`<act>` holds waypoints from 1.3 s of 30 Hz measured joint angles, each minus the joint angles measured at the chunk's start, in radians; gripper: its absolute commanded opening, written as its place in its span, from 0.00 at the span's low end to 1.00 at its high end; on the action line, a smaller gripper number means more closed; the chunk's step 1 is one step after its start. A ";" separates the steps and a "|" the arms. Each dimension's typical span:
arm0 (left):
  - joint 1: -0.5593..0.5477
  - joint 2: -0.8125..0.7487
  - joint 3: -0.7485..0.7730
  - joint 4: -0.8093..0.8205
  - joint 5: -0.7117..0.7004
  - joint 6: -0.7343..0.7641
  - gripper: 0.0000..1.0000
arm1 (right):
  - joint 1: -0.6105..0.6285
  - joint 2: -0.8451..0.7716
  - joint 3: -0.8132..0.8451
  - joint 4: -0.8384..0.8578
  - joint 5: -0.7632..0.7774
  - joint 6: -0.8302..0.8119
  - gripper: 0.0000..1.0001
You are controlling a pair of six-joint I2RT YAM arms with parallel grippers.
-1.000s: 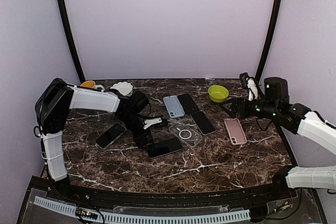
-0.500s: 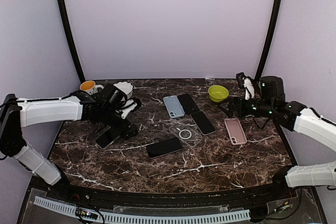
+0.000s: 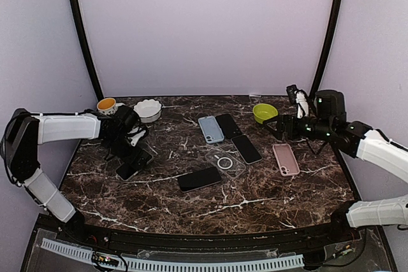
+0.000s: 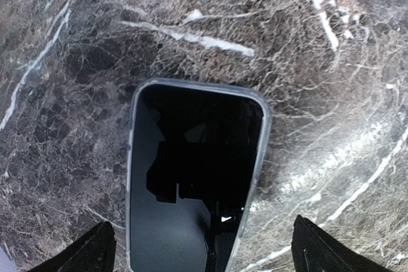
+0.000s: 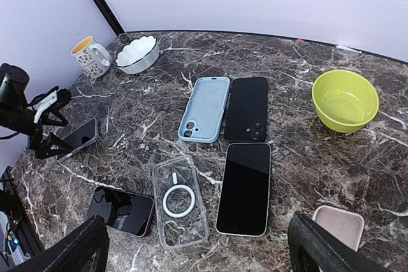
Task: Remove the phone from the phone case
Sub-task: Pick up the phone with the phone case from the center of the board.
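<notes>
A black phone (image 4: 191, 157) lies screen up inside a clear grey phone case (image 4: 261, 133) on the marble table at the left. The same cased phone (image 3: 133, 165) shows in the top view and, small, at the left of the right wrist view (image 5: 80, 137). My left gripper (image 3: 131, 150) hangs just above it, open, its fingertips (image 4: 95, 251) standing wide on either side of the phone's near end and touching nothing. My right gripper (image 3: 281, 129) hovers open and empty over the back right of the table, near the green bowl.
At mid table lie a dark phone (image 3: 199, 178), an empty clear case with a white ring (image 3: 225, 162), a blue case (image 3: 210, 128), two more black phones (image 3: 227, 125) (image 3: 246, 148) and a pink case (image 3: 285, 158). A mug (image 3: 106, 104), white bowl (image 3: 147, 109) and green bowl (image 3: 264, 113) stand at the back.
My left arm has swung left, away from the dark phone at mid table, and now hangs over the cased phone at the left with its jaws wider. The right arm barely moved.
</notes>
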 measured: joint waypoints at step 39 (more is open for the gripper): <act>0.112 0.225 0.119 -0.097 0.124 0.267 0.64 | 0.003 -0.035 0.000 -0.026 -0.018 -0.082 0.99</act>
